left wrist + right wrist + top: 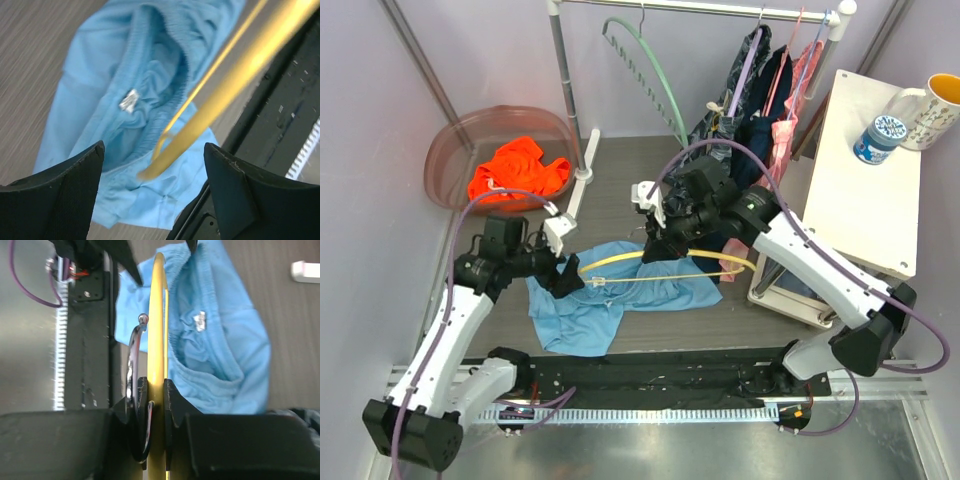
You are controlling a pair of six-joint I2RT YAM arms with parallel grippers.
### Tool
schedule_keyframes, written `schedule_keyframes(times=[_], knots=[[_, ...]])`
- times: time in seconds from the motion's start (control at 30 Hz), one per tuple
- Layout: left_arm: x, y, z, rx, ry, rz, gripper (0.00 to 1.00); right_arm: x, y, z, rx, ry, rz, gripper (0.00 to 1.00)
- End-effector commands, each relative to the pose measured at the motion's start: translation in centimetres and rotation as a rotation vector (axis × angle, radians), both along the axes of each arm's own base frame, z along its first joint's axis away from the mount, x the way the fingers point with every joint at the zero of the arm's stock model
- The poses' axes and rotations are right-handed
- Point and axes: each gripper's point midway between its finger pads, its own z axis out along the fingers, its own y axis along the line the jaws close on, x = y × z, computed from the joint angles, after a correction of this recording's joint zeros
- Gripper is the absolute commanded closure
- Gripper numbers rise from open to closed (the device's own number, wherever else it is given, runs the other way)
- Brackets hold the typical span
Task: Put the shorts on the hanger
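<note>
Got the hanger, shorts not on yet!
My right pincer clamps the hanger; my left pincer stands apart above the shorts on the bench. Threading remains.

One shorts, one yellow hanger

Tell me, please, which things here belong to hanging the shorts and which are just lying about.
Job: light-blue shorts; yellow hanger, clamped in the right gripper.
Lying about: orange garment in the tub; green hanger and dark clothes on the rail; mug; small blue jar.
</note>
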Motion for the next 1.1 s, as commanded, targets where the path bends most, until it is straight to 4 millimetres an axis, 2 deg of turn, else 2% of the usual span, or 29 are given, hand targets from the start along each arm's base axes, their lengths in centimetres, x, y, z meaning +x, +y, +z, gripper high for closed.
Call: schedule_keyframes(times=[0.0, 0.13, 0.27, 0.47, 0.57, 0.63, 0.7, 0.77, 0.8, 0.83, 0.87, 0.9, 0.93, 0.97, 1.07], knots=[[2.8, 3.5, 0.2, -0.019, 0.074, 0.232, 0.22, 0.4, -2.2, 2.7, 0.010, -0.239, 0.012, 0.99], [4.0, 6.2, -3.1, 0.120, 0.180, 0.327, 0.29, 0.8, -2.4, 2.8, 0.013, -0.330, 0.047, 0.99], [4.6, 7.6, -5.7, 0.201, 0.264, 0.391, 0.30, 1.0, -1.5, 2.4, 0.011, -0.336, 0.085, 0.99], [5.9, 8.6, -7.2, 0.261, 0.297, 0.475, 0.38, 1.7, -0.1, 0.3, -0.017, -0.316, 0.119, 0.99], [5.7, 8.8, -8.5, 0.300, 0.335, 0.471, 0.38, 2.4, 0.3, -1.1, -0.040, -0.301, 0.120, 0.99], [5.3, 8.9, -9.2, 0.322, 0.368, 0.451, 0.41, 2.5, 0.8, -1.3, -0.028, -0.282, 0.119, 0.99], [5.2, 9.0, -9.7, 0.341, 0.385, 0.447, 0.46, 2.8, 1.3, -1.8, -0.030, -0.260, 0.113, 0.99], [5.1, 9.0, -9.8, 0.345, 0.394, 0.437, 0.56, 3.1, 1.6, -2.1, -0.033, -0.250, 0.110, 0.99], [5.1, 8.7, -9.7, 0.335, 0.393, 0.421, 0.67, 3.3, 1.8, -2.4, -0.038, -0.238, 0.109, 0.99], [4.9, 8.5, -9.4, 0.327, 0.395, 0.409, 0.72, 3.1, 1.9, -2.5, -0.034, -0.226, 0.113, 0.99], [4.9, 8.2, -9.0, 0.317, 0.389, 0.395, 0.78, 3.2, 2.0, -2.5, -0.032, -0.221, 0.113, 0.99], [4.6, 7.8, -8.6, 0.306, 0.386, 0.372, 0.89, 3.2, 2.2, -2.5, -0.029, -0.212, 0.112, 0.99], [4.4, 7.1, -7.6, 0.285, 0.362, 0.336, 0.95, 3.3, 2.4, -2.4, -0.025, -0.201, 0.102, 0.99], [4.3, 6.8, -7.1, 0.272, 0.343, 0.323, 0.99, 3.4, 2.5, -2.4, -0.023, -0.194, 0.097, 0.99], [3.8, 5.7, -5.4, 0.243, 0.276, 0.281, 1.00, 3.9, 3.2, -1.8, 0.000, -0.129, 0.059, 0.99]])
